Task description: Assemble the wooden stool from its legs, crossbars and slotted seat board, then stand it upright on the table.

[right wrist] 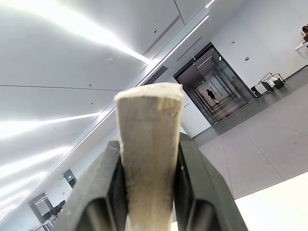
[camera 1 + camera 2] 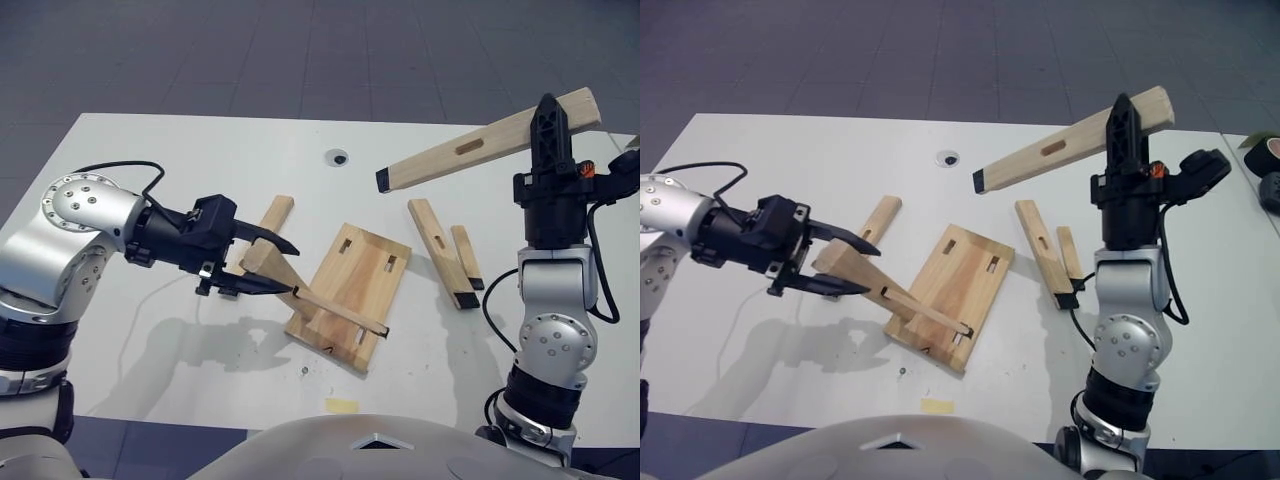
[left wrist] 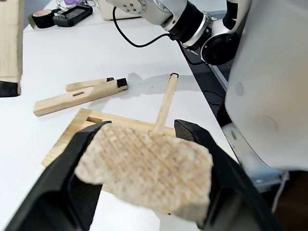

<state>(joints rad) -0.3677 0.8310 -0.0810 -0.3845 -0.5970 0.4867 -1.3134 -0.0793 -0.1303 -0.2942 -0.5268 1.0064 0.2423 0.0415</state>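
Holds left arm low at 9 o'clock, elbow bent, left claw (image 2: 285, 268) aimed toward 3 o'clock and clamped on tilted leg (image 2: 257, 256) above the tabletop (image 2: 200, 150). Stands right forearm upright at 3 o'clock, right claw (image 2: 549, 115) pointing to 12 o'clock, gripping raised leg (image 2: 460, 150).

Round grommet (image 2: 338, 156) far side; yellow tape scrap (image 2: 341, 405) near edge; tape roll (image 2: 1262, 152) right.

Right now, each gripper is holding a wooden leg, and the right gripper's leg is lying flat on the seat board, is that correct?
Not quite: the right gripper holds its leg raised in the air, off the seat board, as the left eye view shows.
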